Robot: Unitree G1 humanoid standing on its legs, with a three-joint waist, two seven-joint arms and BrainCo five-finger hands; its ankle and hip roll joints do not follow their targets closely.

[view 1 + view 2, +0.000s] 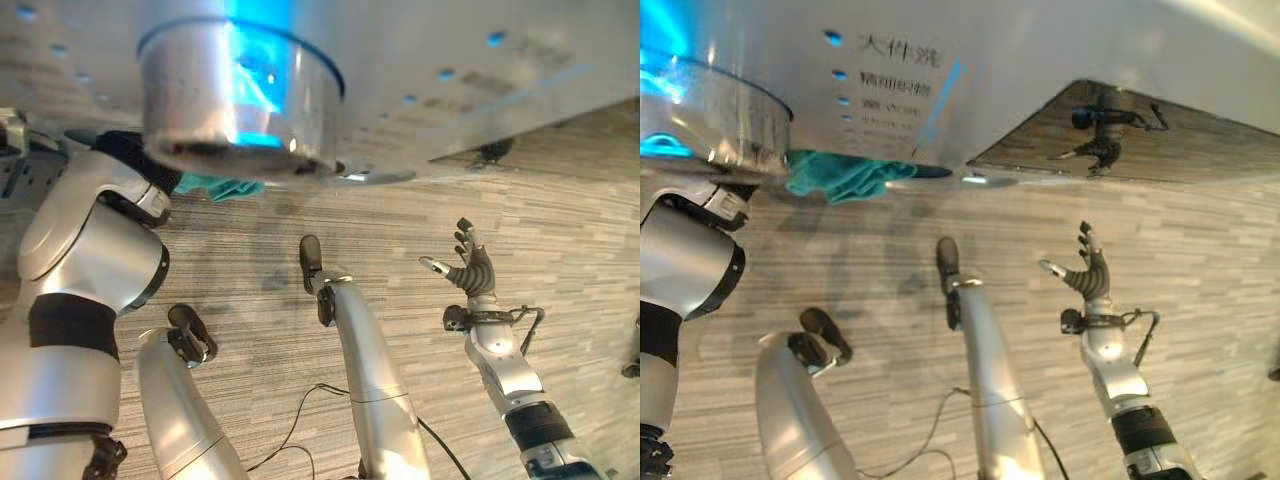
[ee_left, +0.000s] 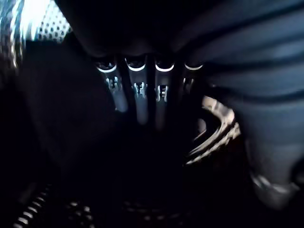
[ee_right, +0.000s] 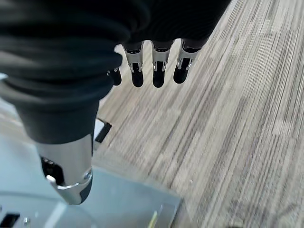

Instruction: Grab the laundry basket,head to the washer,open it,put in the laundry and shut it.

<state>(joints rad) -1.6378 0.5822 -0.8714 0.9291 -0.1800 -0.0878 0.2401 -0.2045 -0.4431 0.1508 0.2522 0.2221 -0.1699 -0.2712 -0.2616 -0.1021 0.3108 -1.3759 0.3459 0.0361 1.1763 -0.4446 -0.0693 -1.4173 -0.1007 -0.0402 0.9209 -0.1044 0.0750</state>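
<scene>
Left arm's deep in the washer, right hand just hanging out

Eye views: the washer (image 1: pixel 420 90) looms above. One teal cloth (image 1: pixel 845 175) hangs at its door opening, right by the left arm, probably mid-load. The right hand (image 1: pixel 470 268) hovers spread and empty over the floor (image 1: pixel 560 250), well off to the side. Left wrist view: left hand (image 2: pixel 137 90) in the dark drum, fingers straight, can't tell if it's holding anything. Right wrist view: relaxed fingers above the floor.
</scene>
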